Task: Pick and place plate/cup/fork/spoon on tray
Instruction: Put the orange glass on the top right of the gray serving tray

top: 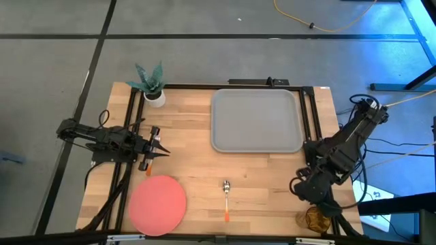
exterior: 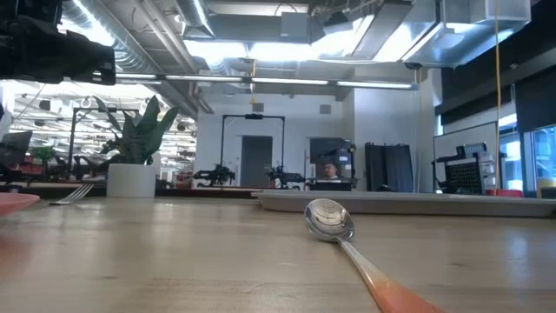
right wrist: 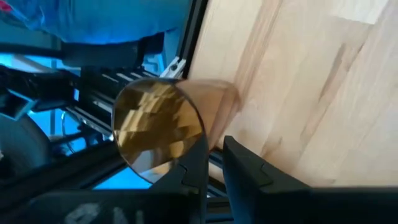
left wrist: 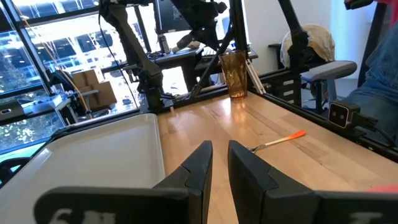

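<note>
The amber cup (top: pixel 315 219) stands at the table's near right corner, and my right gripper (top: pixel 317 205) is over it, part open at its rim. The grey tray (top: pixel 257 120) lies at the far right. The coral plate (top: pixel 157 204) lies near left. The spoon (top: pixel 226 197) lies between them, bowl toward the far edge. The fork (exterior: pixel 74 193) lies beside the plate, its orange handle (top: pixel 146 165) showing under my left arm. My left gripper (top: pixel 162 148) hovers level above the table's left part, part open and empty. My right gripper comes at the cup from above. One finger (right wrist: pixel 194 163) appears to be inside the mouth and the other outside, with the rim's wall (right wrist: pixel 212 134) between them. The left wrist view shows the cup (left wrist: pixel 235 74) upright with its base on the table.
A white pot with a green plant (top: pixel 151 83) stands at the far left corner. A black frame rail (top: pixel 310 116) runs along the tray's right side. Bare wood lies between the tray and the spoon. A person sits in the room beyond the table (exterior: pixel 330 171).
</note>
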`<state>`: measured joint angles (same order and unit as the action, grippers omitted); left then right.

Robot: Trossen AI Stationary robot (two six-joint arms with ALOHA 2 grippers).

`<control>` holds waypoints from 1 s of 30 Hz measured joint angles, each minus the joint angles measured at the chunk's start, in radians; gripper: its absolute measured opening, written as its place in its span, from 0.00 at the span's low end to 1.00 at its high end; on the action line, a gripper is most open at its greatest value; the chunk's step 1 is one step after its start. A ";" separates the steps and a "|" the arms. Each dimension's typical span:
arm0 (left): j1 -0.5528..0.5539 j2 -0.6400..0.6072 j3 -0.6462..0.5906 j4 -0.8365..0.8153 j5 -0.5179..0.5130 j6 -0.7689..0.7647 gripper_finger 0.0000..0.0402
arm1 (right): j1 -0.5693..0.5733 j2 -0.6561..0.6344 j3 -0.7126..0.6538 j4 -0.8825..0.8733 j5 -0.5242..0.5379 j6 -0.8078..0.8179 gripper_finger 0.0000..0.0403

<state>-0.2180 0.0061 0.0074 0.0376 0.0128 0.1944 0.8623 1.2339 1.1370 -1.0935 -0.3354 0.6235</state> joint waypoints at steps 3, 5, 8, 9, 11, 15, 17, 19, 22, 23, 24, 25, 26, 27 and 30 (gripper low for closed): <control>0.000 0.000 0.000 0.000 0.000 0.000 0.11 | 0.010 0.000 0.000 0.000 0.001 -0.001 0.12; 0.000 0.000 0.000 0.000 0.000 0.000 0.11 | 0.009 0.000 0.000 0.000 0.001 -0.003 0.11; 0.000 0.000 0.000 0.000 0.000 0.000 0.11 | 0.008 0.000 0.000 0.000 0.003 -0.030 0.06; 0.000 0.000 0.000 0.000 0.000 0.000 0.11 | 0.009 0.000 0.000 0.000 0.004 -0.039 0.04; 0.000 0.000 0.000 0.000 0.000 0.000 0.11 | 0.009 0.000 0.000 0.000 0.003 -0.049 0.02; 0.000 0.000 0.000 0.000 0.000 0.000 0.11 | 0.009 0.000 0.000 0.001 0.034 0.000 0.05; 0.000 0.000 0.000 0.000 0.000 0.000 0.11 | 0.009 0.000 0.000 0.001 0.071 0.030 0.07; 0.000 0.000 0.000 0.000 0.000 0.000 0.11 | 0.009 0.000 0.000 0.001 0.101 0.055 0.08; 0.000 0.000 0.000 0.000 0.000 0.000 0.11 | 0.009 0.000 0.000 0.001 0.111 0.078 0.09; 0.000 0.000 0.000 0.000 0.000 0.000 0.11 | 0.009 0.000 0.000 0.001 0.111 0.081 0.09; 0.000 0.000 0.000 0.000 0.000 0.000 0.11 | 0.009 0.000 0.000 0.001 0.111 0.084 0.09; 0.000 0.000 0.000 0.000 0.000 0.000 0.11 | 0.009 0.000 0.000 0.001 0.111 0.089 0.09; 0.000 0.000 0.000 0.000 0.000 0.000 0.11 | 0.011 0.000 0.000 0.001 0.113 0.098 0.09; 0.000 0.000 0.000 0.000 0.000 0.000 0.11 | 0.012 0.000 0.000 0.001 0.118 0.104 0.09; 0.000 0.000 0.000 0.000 0.000 0.000 0.11 | 0.012 0.000 0.000 0.001 0.118 0.072 0.09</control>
<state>-0.2181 0.0060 0.0074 0.0376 0.0125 0.1944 0.8745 1.2335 1.1370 -1.0924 -0.2176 0.6954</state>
